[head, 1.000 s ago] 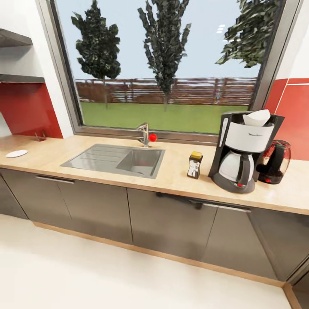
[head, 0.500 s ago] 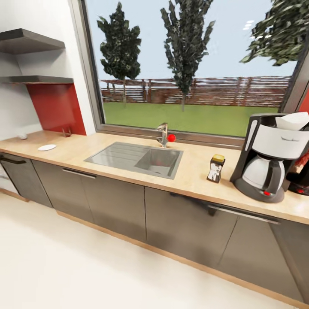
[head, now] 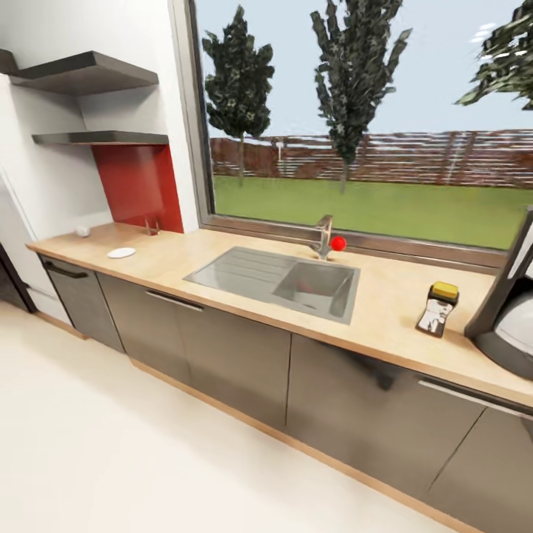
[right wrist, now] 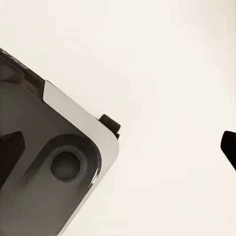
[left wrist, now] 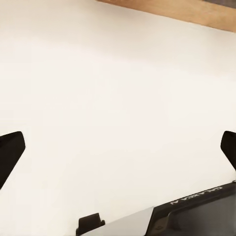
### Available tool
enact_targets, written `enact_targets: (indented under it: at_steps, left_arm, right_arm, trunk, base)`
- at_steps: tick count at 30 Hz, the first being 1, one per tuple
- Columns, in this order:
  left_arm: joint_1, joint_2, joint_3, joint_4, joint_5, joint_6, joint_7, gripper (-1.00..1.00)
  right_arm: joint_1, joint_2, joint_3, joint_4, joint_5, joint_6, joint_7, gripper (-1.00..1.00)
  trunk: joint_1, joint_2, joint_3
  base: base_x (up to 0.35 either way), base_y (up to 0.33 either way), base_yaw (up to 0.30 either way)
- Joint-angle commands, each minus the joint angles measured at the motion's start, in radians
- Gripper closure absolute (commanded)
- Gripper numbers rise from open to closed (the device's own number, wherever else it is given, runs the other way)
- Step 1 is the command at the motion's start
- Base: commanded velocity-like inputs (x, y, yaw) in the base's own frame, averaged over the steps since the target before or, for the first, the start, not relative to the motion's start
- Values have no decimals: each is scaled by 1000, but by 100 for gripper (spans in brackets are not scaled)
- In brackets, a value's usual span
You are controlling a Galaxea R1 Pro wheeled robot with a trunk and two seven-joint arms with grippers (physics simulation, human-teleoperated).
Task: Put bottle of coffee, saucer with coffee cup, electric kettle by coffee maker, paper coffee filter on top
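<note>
Left to right along the worktop (head: pixel 385 326): coffee cup (head: pixel 83 231) at the far left end near the wall, apart from the saucer (head: pixel 121 252); both well apart from the coffee maker (head: pixel 511 326), so this pairing is not yet done. Sink (head: pixel 285 277) mid-worktop. Bottle of coffee (head: pixel 438 308) stands just beside the coffee maker, which the frame edge cuts. My left tool (left wrist: pixel 118 147) and right tool (right wrist: pixel 123 147) hang over bare floor (head: pixel 111 444), fingers spread wide, carrying nothing
</note>
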Motion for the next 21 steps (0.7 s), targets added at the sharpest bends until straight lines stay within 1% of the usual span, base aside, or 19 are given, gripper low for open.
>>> enact_targets:
  at_steps: [1, 4, 14, 21]
  left_arm:
    - [-1, 1, -6, -1, 8, -5, 7, -100]
    - [-1, 1, -5, -1, 8, -5, 7, -100]
    - [-1, 1, -4, -1, 8, -4, 7, -100]
    - [-1, 1, -1, -1, 8, -4, 7, -100]
  right_arm:
    - [0, 0, -9, -1, 2, -2, 8, -100]
    - [0, -1, -8, -1, 3, -2, 10, -100]
    - [0, -3, -8, -1, 3, -1, 10, -100]
    - [0, -2, -8, -1, 3, -2, 8, -100]
  trunk:
    - [0, -1, -1]
    - [0, -1, -1]
    - [0, -1, -1]
    - [0, -1, -1]
  base:
    - [150, 277, 253]
    - [141, 283, 151]
    - [132, 290, 24]
    - [142, 291, 203]
